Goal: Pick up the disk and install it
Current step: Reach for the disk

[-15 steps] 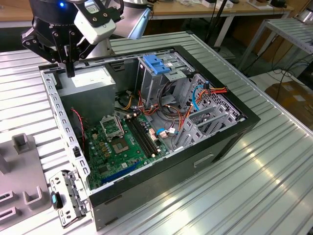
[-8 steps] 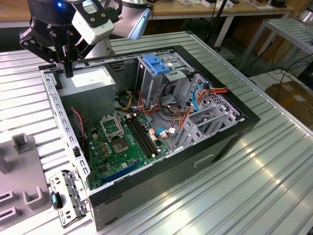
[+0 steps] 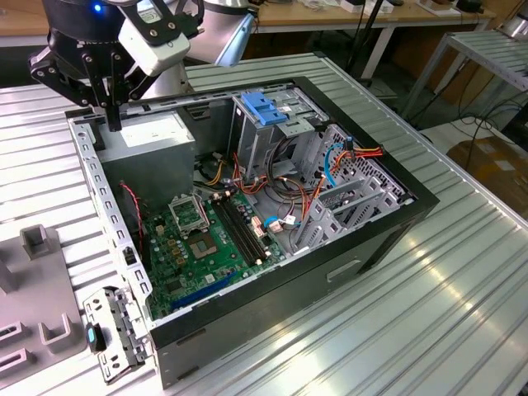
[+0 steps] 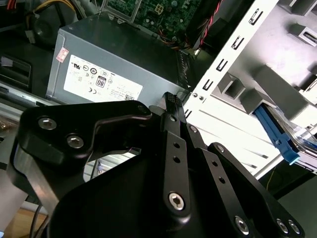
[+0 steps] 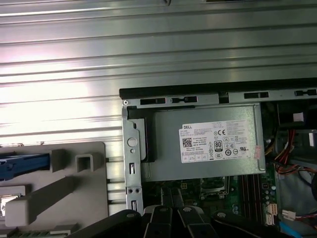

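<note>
**Q:** What stage is the job at?

**A:** By my reading, the very start, before any pick-up. The tool [image 3: 113,122] hangs above one corner of an open computer case [image 3: 272,309]; it sits just over the grey power supply [image 3: 148,136]; its jaws are drawn together with nothing between them; it touches nothing.

**Q:** And where is the disk?

**A:** Outside the case. In the first wrist view, the disk [image 5: 24,166] shows as a bright blue rail at the picture's edge; it rests in a grey slotted fixture [image 5: 94,198] on the ribbed metal surface [image 3: 429,313]. The second wrist view catches the same blue rail [image 4: 277,136] past the case's pale perforated wall. How the disk is seated in its slot I cannot tell.

**Q:** How does it lie relative to the tool?

**A:** Apart, with the case wall between them. The tool is over the inside of the case; the disk is beyond that wall, on the fixture side, which is the exterior view's left.

**Q:** What would a grasp call for?

**A:** In my judgement, jaws opened wide enough to span the disk; a path across the wall that clears its edge; a square line-up on the blue rails before any closing.
</note>
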### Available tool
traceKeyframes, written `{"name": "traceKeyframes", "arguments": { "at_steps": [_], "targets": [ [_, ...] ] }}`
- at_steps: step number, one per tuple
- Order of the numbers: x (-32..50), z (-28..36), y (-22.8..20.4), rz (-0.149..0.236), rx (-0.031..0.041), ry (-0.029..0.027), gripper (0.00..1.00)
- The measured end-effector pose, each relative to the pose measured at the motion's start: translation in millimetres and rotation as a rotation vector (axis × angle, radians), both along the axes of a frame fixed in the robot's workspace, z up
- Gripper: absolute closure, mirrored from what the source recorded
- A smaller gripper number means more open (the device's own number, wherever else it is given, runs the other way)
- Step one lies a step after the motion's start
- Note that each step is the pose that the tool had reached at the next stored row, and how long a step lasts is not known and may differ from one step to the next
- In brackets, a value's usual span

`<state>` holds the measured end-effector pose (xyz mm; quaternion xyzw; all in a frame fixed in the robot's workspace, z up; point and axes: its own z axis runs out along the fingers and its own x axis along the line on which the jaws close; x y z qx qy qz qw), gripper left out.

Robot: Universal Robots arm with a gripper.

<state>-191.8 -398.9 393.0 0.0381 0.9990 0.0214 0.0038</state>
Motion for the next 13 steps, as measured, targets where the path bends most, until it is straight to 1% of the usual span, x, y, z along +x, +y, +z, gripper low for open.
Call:
{"name": "traceKeyframes", "arguments": {
  "at_steps": [13],
  "targets": [
    [-3.7, -0.1, 0.0, 0.0, 0.0, 0.0028, 0.89]
  ]
}}
